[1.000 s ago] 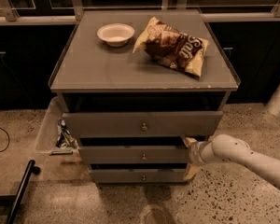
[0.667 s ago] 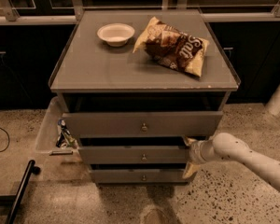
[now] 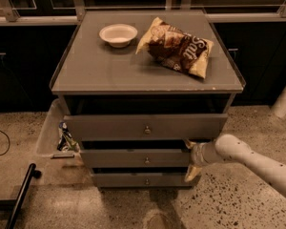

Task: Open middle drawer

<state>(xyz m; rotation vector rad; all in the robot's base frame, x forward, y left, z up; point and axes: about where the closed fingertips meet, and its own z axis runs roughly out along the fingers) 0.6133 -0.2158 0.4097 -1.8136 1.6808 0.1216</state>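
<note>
The middle drawer [image 3: 133,159] is a grey flat front with a small round knob [image 3: 146,160] at its centre, in the cabinet's middle row. A dark gap shows above its front. My gripper [image 3: 190,160] is at the right end of this front, reaching in from the right on a white arm [image 3: 257,163]. It is open, with one yellowish fingertip [image 3: 189,144] above the front's right corner and the other below it. The knob is apart from the gripper, to its left.
The taller top drawer [image 3: 145,127] juts out above; the narrow bottom drawer [image 3: 143,180] sits below. A white bowl [image 3: 118,34] and a chip bag [image 3: 176,46] lie on the cabinet top [image 3: 86,70]. A clear bin [image 3: 50,132] stands at the left, a black bar [image 3: 20,194] on the floor.
My gripper has edged slightly left against the middle drawer's right end. The drawers, bowl and bag have not visibly moved.
</note>
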